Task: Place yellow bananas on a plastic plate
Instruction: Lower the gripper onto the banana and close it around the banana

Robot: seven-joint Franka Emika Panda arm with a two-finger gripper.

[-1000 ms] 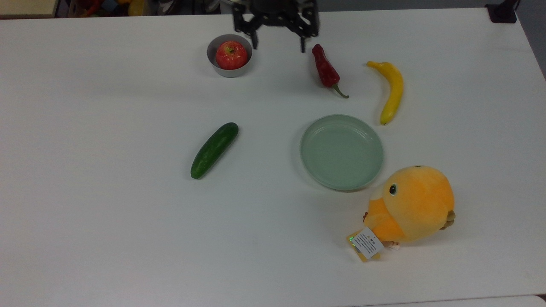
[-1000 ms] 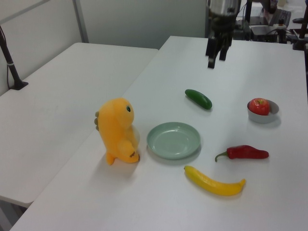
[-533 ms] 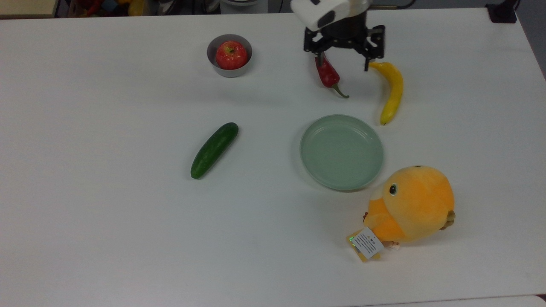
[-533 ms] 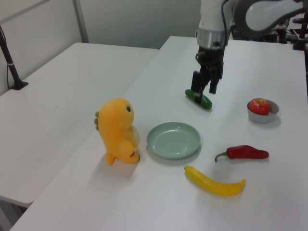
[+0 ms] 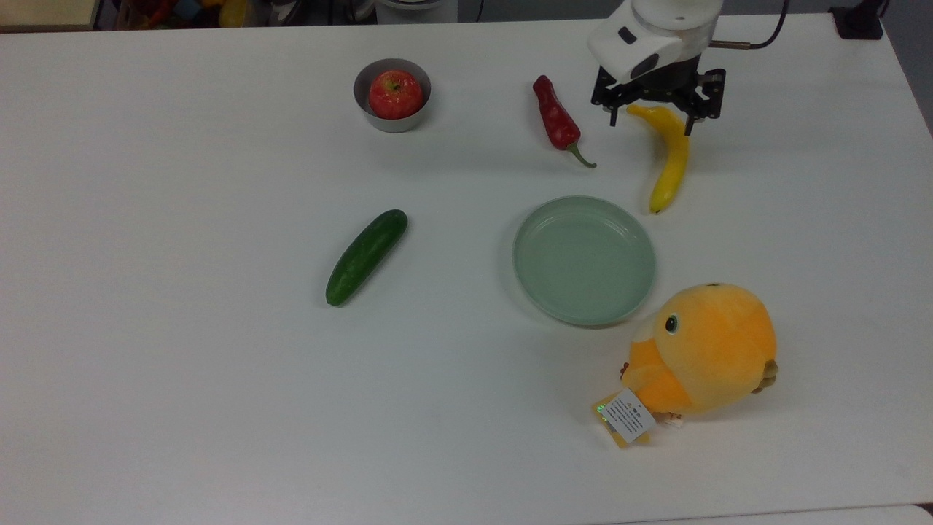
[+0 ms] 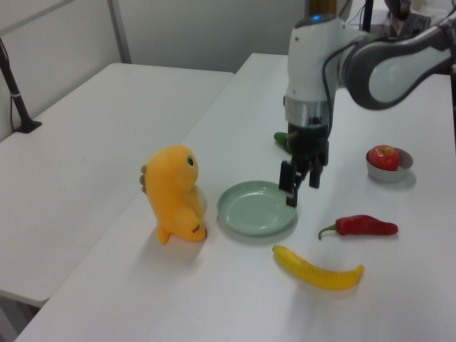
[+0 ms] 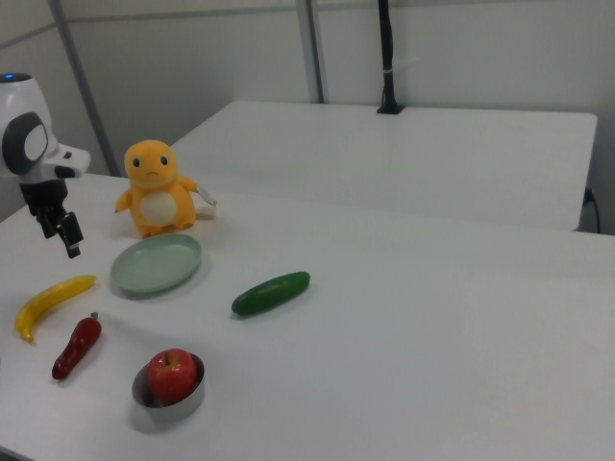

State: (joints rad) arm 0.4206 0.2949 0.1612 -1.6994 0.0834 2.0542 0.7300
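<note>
Top view: the gripper point(image 5: 651, 115) hangs with its fingers apart above the stem end of the banana point(image 5: 671, 157), holding nothing. The banana lies on the table point(image 5: 182, 401), just beyond the far right rim of the plate point(image 5: 583, 259), which is bare. You have yet to grasp, lift and place; nothing is done.

Lighting: even, diffuse, overhead. Soft, faint shadows are cast beneath objects on the matte white surface point(image 5: 182, 401). No harsh glare is noted. Corners of the top view are slightly dimmed. Focus is adequate throughout.
</note>
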